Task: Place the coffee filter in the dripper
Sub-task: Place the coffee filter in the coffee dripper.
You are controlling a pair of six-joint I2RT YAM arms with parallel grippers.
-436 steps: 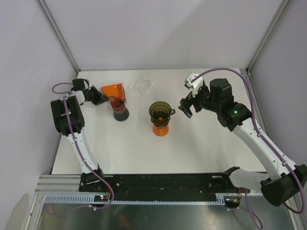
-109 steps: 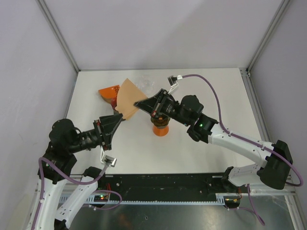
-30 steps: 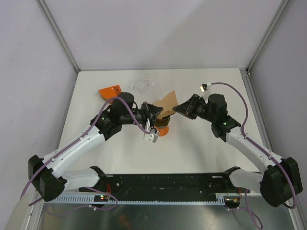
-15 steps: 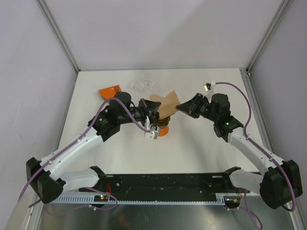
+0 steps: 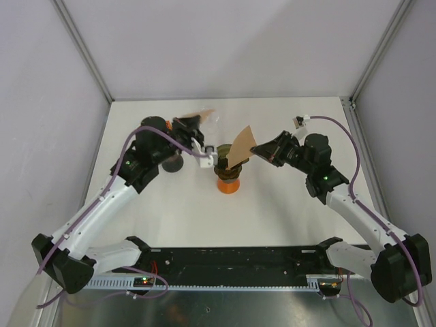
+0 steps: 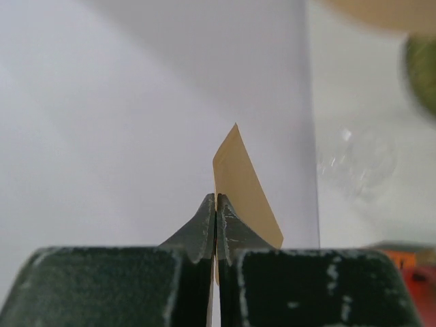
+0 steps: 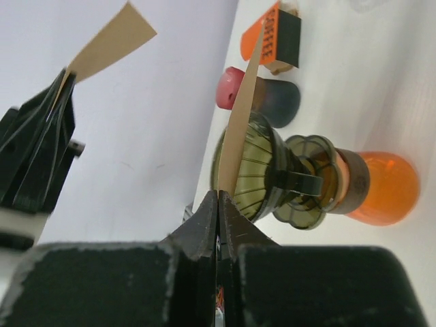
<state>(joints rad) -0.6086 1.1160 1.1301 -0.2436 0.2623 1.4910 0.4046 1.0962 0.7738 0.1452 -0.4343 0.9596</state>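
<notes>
Two grippers have parted: left gripper point(image 6: 216, 204) went to 11 o'clock of the dripper point(image 7: 255, 174) pinching a second filter; right gripper point(image 7: 218, 199) at 3 o'clock pinches the filter point(image 7: 242, 129) above it, not in yet.

Two robot arms, the left arm point(image 5: 102, 204) and the right arm point(image 5: 361, 211), and two grippers, the left gripper point(image 6: 216, 208) and the right gripper point(image 7: 218, 201). Two tan paper filters: a first filter point(image 6: 242, 187) and a second filter point(image 5: 238, 145). Everything else comes singly: one dark green ribbed dripper point(image 7: 252, 170), one orange stand point(image 7: 385, 187), one orange box point(image 7: 271, 37) with lettering, one dark cup point(image 7: 276, 102), one pink top point(image 7: 228, 88), one clear glass item point(image 6: 357, 163) too blurred to name more closely, and one white table point(image 5: 286, 211)
</notes>
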